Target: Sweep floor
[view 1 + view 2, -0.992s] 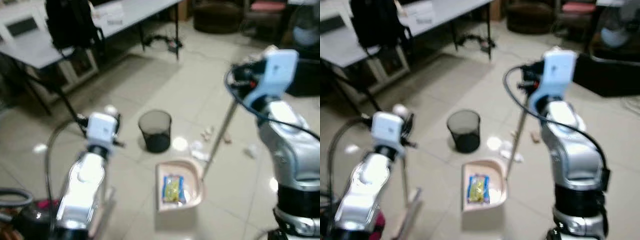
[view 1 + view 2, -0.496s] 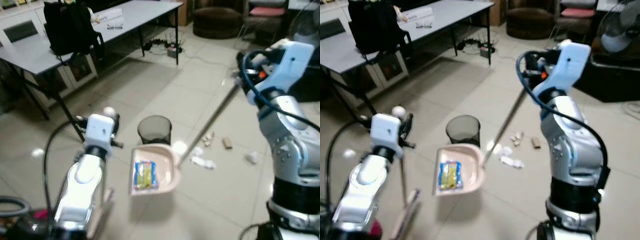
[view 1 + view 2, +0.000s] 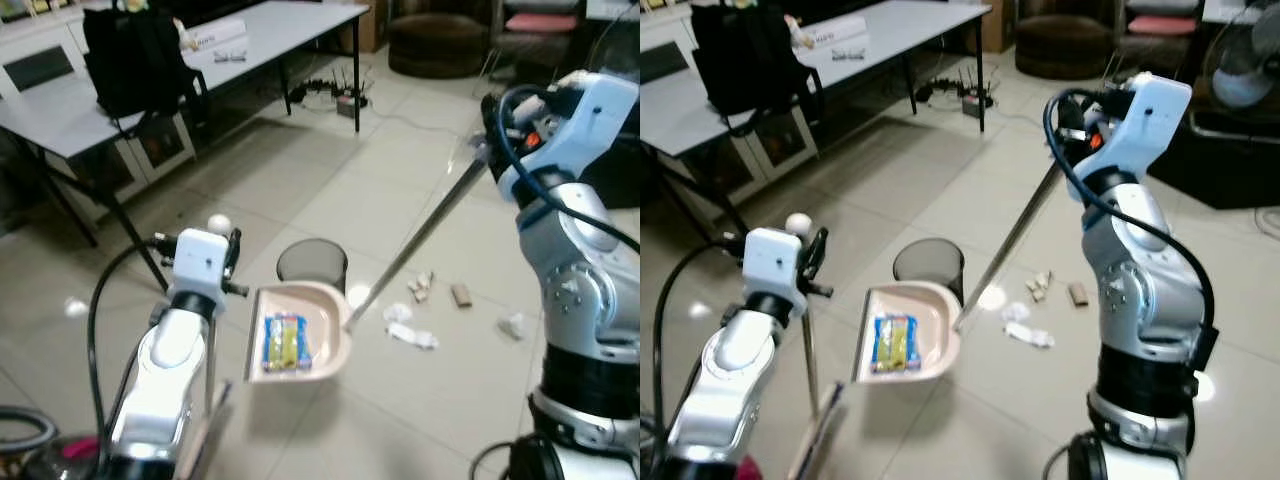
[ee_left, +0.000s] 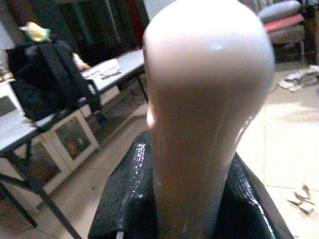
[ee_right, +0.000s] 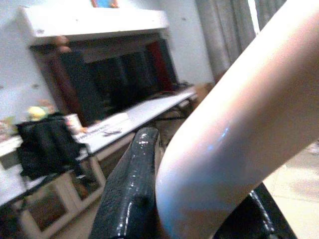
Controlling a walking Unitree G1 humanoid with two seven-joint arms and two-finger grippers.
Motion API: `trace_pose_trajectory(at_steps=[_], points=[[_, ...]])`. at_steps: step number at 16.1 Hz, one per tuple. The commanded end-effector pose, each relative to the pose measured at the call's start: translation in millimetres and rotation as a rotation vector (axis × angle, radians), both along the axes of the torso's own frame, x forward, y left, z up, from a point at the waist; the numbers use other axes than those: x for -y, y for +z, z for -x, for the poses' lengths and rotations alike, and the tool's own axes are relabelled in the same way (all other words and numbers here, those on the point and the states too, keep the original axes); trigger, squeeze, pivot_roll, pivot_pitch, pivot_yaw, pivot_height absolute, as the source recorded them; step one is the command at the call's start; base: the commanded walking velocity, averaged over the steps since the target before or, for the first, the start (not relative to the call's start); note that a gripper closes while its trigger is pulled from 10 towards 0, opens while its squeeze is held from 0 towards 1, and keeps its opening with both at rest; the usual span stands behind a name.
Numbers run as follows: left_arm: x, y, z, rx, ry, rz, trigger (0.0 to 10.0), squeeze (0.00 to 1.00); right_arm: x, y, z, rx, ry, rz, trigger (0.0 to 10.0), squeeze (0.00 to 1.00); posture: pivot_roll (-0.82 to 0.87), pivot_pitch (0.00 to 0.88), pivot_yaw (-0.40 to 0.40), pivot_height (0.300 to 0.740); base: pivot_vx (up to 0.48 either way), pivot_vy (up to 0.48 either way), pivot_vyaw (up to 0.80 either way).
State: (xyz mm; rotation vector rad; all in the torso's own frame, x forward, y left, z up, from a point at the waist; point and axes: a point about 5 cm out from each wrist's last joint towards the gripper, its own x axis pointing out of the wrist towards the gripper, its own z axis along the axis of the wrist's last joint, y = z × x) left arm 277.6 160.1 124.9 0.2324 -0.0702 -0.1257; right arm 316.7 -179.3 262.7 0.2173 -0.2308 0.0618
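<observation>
Dustpan [image 3: 298, 340] raised by my right gripper [image 5: 199, 199] clenched on its handle, yellow-blue packet [image 3: 282, 342] inside with unreadable print, my left gripper [image 4: 194, 209] grasping broom handle [image 4: 207, 114], bin [image 3: 312, 264] behind.

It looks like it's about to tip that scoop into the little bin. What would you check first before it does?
1. Right gripper clamped on the dustpan handle: ok.
2. Yellow-and-blue wrapper lying inside the dustpan: ok.
3. Dustpan over the black mesh bin: not ok, it sits mostly in front of the bin.
4. Bin upright with its mouth open: ok.
5. Left gripper holding the broom handle: ok.
6. Floor swept: not ok, scraps lie beside the bin.
</observation>
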Motion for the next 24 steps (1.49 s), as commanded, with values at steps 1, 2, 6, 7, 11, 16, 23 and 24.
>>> trace_pose_trajectory(at_steps=[1,2,6,7,11,16,23,24], points=[[-4.3,7.3,-1.2,0.036,0.013,-0.012,10.0,0.00,-1.4,13.9,1.5,0.068,-0.004,0.011,10.0,0.00,-0.08,0.000,0.086,0.740,0.379,0.000,0.00],[-4.5,6.4,-0.6,0.034,0.016,-0.010,10.0,0.00,-2.5,15.1,1.1,0.072,0.001,0.019,10.0,0.00,-0.08,0.000,0.083,0.740,0.386,0.000,0.00],[-5.7,5.9,0.9,0.035,0.025,-0.006,10.0,0.00,-3.7,17.9,-0.9,0.078,0.010,0.019,10.0,0.00,-0.07,0.000,0.075,0.740,0.427,0.000,0.00],[-5.7,5.7,1.3,0.035,0.025,-0.005,10.0,0.00,-3.8,17.9,-0.9,0.079,0.011,0.020,10.0,0.00,-0.07,0.000,0.076,0.740,0.454,0.000,0.00],[-4.9,5.4,2.3,0.035,0.014,-0.007,10.0,0.00,-3.4,17.8,-0.4,0.081,0.005,0.021,10.0,0.00,-0.07,0.000,0.081,0.740,0.465,0.000,0.00],[-4.4,5.4,2.3,0.034,0.008,-0.007,10.0,0.00,-1.7,17.5,-0.3,0.080,-0.001,0.018,10.0,0.00,-0.08,0.000,0.085,0.740,0.466,0.000,0.00],[-3.5,4.8,2.8,0.030,-0.001,-0.003,10.0,0.00,-1.3,16.8,-0.4,0.079,-0.007,0.018,10.0,0.00,-0.08,0.000,0.087,0.740,0.465,0.000,0.00],[-3.3,4.8,2.8,0.030,-0.002,-0.003,10.0,0.00,-1.2,16.4,-0.4,0.078,-0.008,0.017,10.0,0.00,-0.08,0.000,0.087,0.740,0.465,0.000,0.00]])
